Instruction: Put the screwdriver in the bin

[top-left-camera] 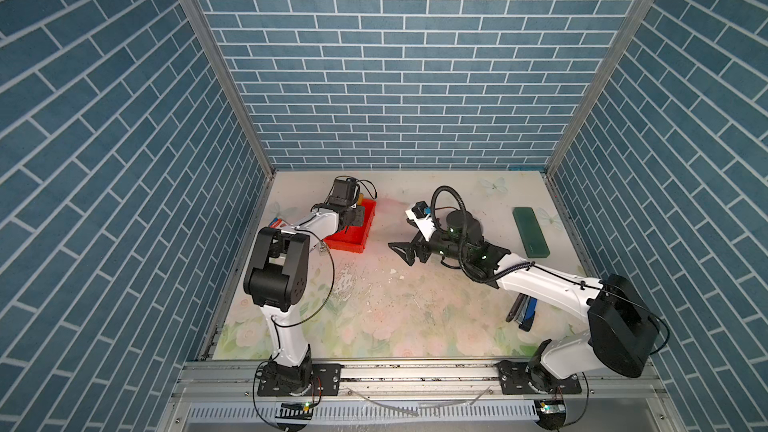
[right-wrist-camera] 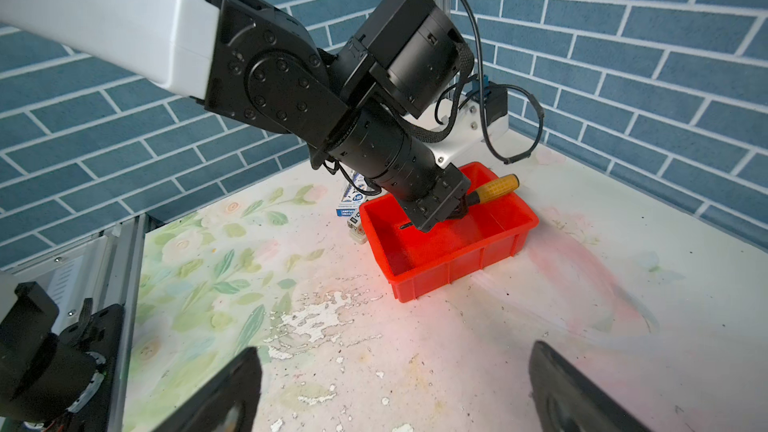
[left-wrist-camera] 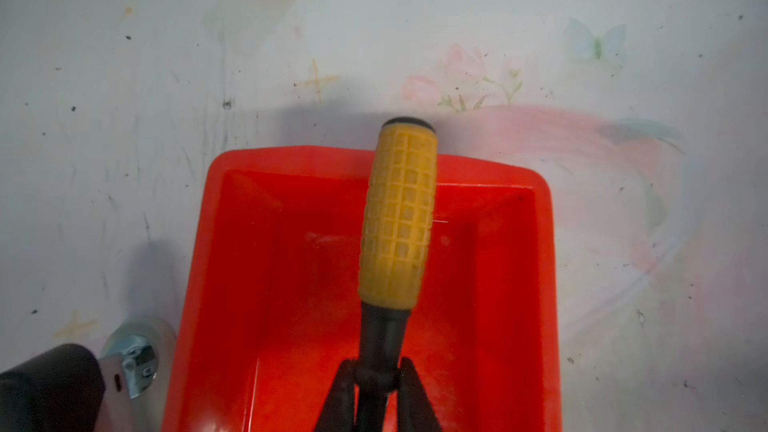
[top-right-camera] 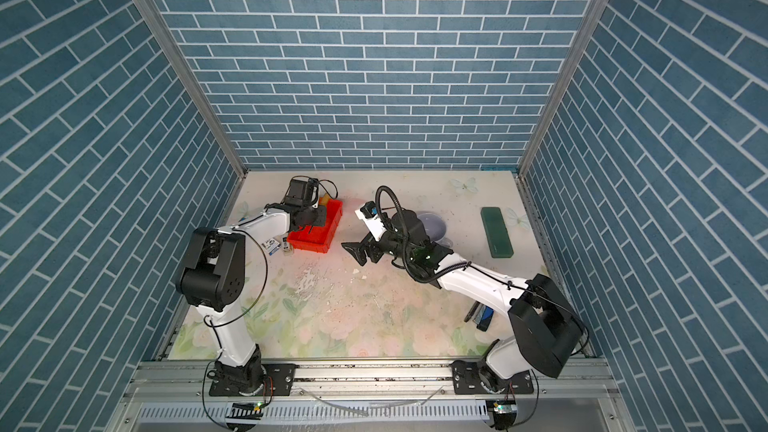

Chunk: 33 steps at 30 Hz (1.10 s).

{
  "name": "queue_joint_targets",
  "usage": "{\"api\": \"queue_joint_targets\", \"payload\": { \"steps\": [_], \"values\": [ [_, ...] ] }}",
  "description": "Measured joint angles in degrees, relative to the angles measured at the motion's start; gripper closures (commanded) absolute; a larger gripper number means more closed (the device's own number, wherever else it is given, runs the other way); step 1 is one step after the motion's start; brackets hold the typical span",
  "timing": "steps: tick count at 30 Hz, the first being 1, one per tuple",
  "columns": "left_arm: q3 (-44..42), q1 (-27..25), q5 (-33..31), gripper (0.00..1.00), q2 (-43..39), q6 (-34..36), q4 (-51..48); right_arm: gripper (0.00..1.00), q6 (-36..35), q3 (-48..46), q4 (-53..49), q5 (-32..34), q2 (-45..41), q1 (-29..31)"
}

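The screwdriver (left-wrist-camera: 399, 218) has a yellow ribbed handle and a black collar. My left gripper (left-wrist-camera: 376, 372) is shut on that collar, just below the handle. It hangs over the red bin (left-wrist-camera: 232, 263), with the handle reaching out over the far rim. In the right wrist view the screwdriver (right-wrist-camera: 496, 188) is roughly level, with its thin shaft pointing along the bin (right-wrist-camera: 457, 259). In a top view the left gripper (top-left-camera: 353, 214) covers part of the bin (top-left-camera: 353, 243). My right gripper (right-wrist-camera: 392, 367) stands open and empty above the table, to the right of the bin.
A flat dark green block (top-left-camera: 530, 231) lies at the back right. A blue and black stapler (top-left-camera: 525, 314) sits under the right arm. A pale lavender cup (top-right-camera: 432, 224) shows behind the right wrist. A small printed packet (right-wrist-camera: 353, 201) lies beside the bin.
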Motion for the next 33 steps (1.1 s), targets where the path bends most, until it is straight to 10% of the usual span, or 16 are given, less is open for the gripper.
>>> {"api": "queue_joint_targets", "payload": {
  "steps": [10,15,24,33],
  "values": [
    [1.88,0.22,0.22,0.97,2.51,-2.10,-2.73,0.01,-0.92,0.00,-1.29,2.36,0.04,0.15],
    [2.03,0.26,0.22,0.78,2.60,-2.29,-3.30,0.01,-1.05,0.00,-1.29,3.04,0.04,0.15],
    [1.53,0.31,0.44,0.99,-0.13,-2.34,-4.26,0.01,-1.05,0.00,-1.27,3.85,0.04,0.15],
    [-0.92,0.42,0.31,0.87,-4.22,-3.17,-4.11,0.01,-1.05,0.00,-1.22,4.46,0.04,0.15]
  ]
}}
